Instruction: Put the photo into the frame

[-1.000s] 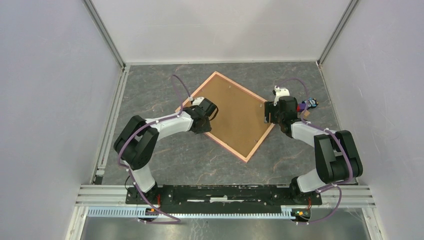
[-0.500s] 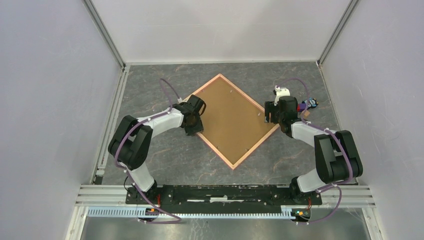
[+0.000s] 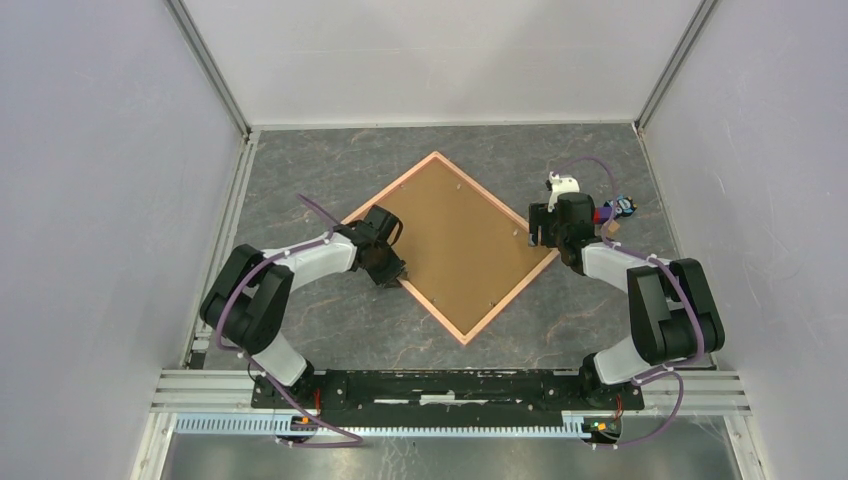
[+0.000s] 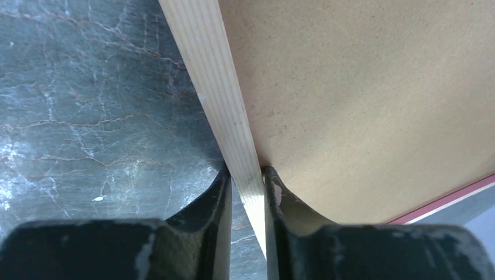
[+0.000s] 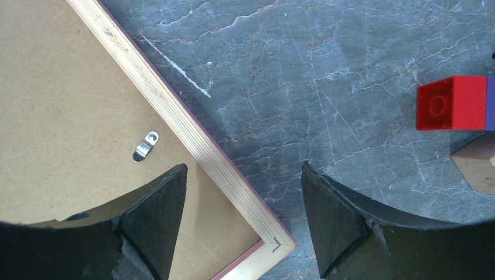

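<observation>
The frame (image 3: 450,240) lies back up at picture centre, with its long axis running upper left to lower right. The left gripper (image 4: 248,192) is clamped on the lower-left long rail, near mid-length. The right gripper (image 5: 242,169) has its jaws apart, straddling the right corner and holding nothing. The photo is not in view. No writing is legible. A red brick (image 5: 452,102) lies to the right.

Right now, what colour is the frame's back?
The frame shows a brown board back with a pale wood rim, clearest in the right wrist view.
</observation>
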Controlling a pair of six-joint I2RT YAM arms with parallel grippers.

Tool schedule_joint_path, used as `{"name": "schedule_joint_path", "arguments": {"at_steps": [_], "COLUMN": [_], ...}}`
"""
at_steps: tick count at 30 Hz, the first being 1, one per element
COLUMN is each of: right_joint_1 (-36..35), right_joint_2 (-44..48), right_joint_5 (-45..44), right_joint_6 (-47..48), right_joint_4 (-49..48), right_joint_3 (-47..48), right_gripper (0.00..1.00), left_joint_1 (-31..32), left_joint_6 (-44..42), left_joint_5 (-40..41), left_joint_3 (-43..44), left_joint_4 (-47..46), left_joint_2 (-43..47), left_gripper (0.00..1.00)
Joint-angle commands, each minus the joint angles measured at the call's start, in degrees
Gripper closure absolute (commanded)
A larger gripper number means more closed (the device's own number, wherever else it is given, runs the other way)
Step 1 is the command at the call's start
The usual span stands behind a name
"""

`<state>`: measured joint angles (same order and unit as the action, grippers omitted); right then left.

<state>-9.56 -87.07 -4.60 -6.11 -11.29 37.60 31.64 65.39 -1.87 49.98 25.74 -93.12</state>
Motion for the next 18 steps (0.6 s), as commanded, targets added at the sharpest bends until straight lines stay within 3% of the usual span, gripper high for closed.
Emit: {"name": "schedule_joint_path", "arguments": {"at_steps": [1,4,8,14,18], "right_joint_1": [0.3,0.3,0.3,-1.1,-6.3], "right_joint_2": [-0.2,-0.9,-3.3,-2.3,-2.3], "right_joint_5": [0.1,0.6,1.7,5.8,-1.0], "right_joint_6": [0.3,0.3,-0.6,-5.6,-8.0], "right_joint_4": [-2.0,-1.6,0.6,-1.3,2.8], "right_joint_3": [0.5,1.1,3.3,2.5,5.4], "right_gripper": [0.23,0.22,0.20,0.20,0.19], "left_joint_1": [-0.9,-1.5,-2.2,-3.4,-5.4], "left_joint_6": [-4.5,-13.7,-21.8,-24.4,-24.5], "left_joint_5": [10.6,14.9,16.8,16.1,15.1], "left_joint_3": [0.1,4.6,8.2,11.3,14.3], "left_joint_4": [10.0,13.3,15.1,13.4,14.0], "left_joint_2": [-3.9,-5.5,-6.6,-8.2,-10.8], "left_gripper": [0.83,0.93,0.97,0.98,0.98]}}
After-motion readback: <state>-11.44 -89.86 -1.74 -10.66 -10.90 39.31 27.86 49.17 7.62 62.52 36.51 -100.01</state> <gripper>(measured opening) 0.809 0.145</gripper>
